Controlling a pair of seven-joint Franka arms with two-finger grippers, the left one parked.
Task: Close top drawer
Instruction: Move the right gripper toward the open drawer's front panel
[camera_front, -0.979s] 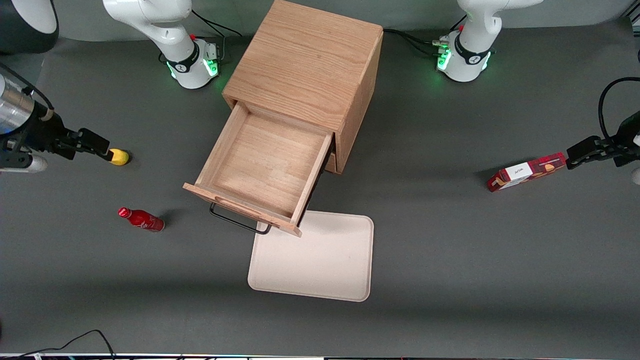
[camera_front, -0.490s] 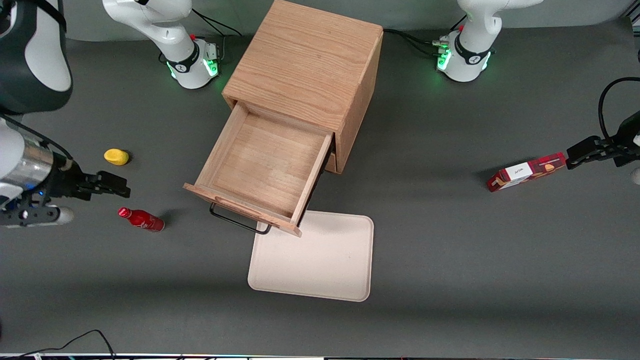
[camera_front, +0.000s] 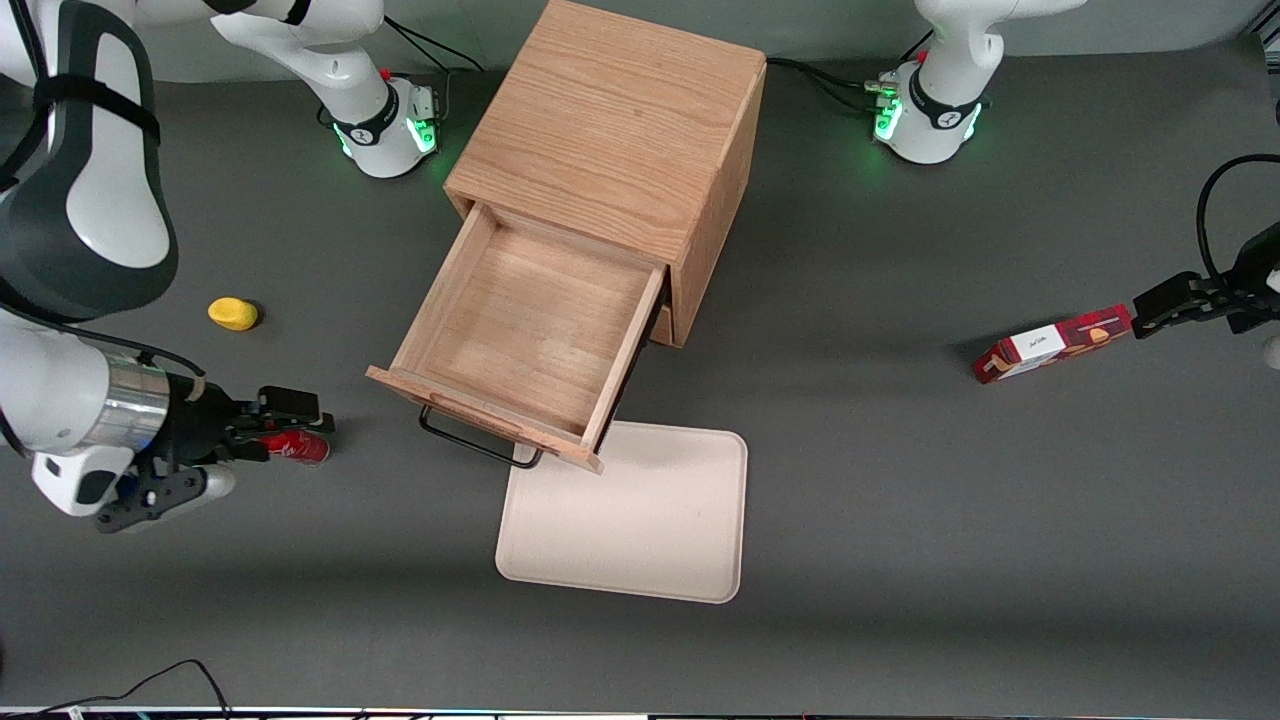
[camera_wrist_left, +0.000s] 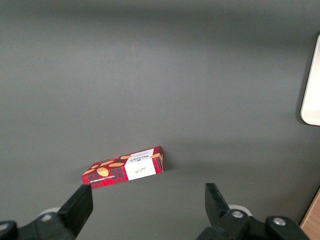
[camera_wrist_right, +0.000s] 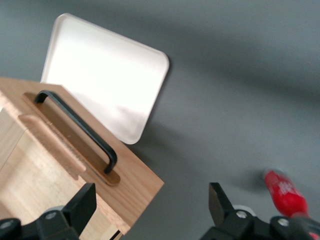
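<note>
The cabinet (camera_front: 610, 150) stands in the upper middle of the front view, and the top drawer (camera_front: 520, 335) is pulled well out of it toward the camera, empty, its front board reaching over the edge of the tray (camera_front: 640, 520) in the lower middle. The drawer looks like stiff, solid wood, fairly heavy, and it should slide straight back on its runners if pushed squarely; a push off to one end of the wide front could skew and jam it. The flat front board (camera_wrist_right: 75, 150) is the best place to press, near its middle, just by the thin black handle (camera_front: 478, 440); the wire handle itself is slim and likely slippery, and need not be gripped for closing. The gripper (camera_front: 290, 410) sits at the left of the front view, over the red bottle (camera_front: 297, 447), well apart from the drawer; its fingers (camera_wrist_right: 80, 205) are spread and hold nothing. A yellow object (camera_front: 232, 313) lies above it in the frame.
</note>
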